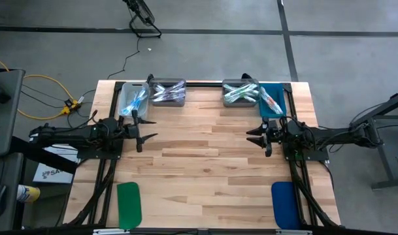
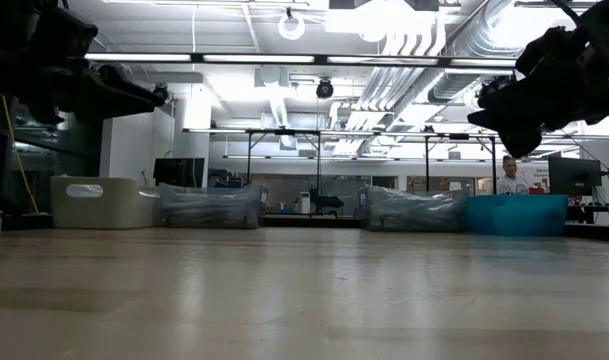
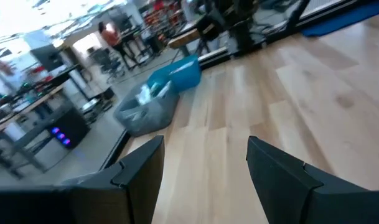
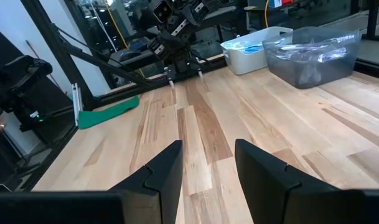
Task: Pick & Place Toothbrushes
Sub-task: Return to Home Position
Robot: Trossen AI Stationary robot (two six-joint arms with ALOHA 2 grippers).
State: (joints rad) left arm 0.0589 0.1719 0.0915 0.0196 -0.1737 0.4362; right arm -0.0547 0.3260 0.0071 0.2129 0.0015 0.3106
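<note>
The left gripper (image 1: 145,129) has its fingers spread wide and holds nothing. In its wrist view only bare table (image 3: 239,93) shows between them. The right gripper (image 1: 256,136) is also parted and empty, with plain wood in the gap in its own wrist view. Both hang above the table, fingertips turned inward and facing each other across the middle.

No loose toothbrush is visible ahead of either pair of fingertips. The toothbrushes (image 1: 240,93) all lie off to the side of each gripper, toward the far edge, inside four bins.

- **Near the left gripper:** the white bin (image 1: 125,98) is just beyond it, and the left black bin (image 1: 167,104) is a little farther inward.
- **Near the right gripper:** the blue bin (image 1: 280,108) is just beyond it, and the right black bin (image 1: 241,105) is inward of that.

So each arm is the nearer one to its own pair of bins.

The sticks are thin, pale and clear-wrapped. In the black bins they cross one another, so they share no long axis. In the white and blue bins they run roughly toward the far edge. The white bin's show blue accents, the right black bin's show green, and the blue bin's show a pink-red one.

With nothing left on the wood, the sorting looks finished, and I judge the arms to be drawn back to rest. The green pad (image 1: 129,203) and the blue pad (image 1: 283,203) lie well behind the grippers, near the front edge.
</note>
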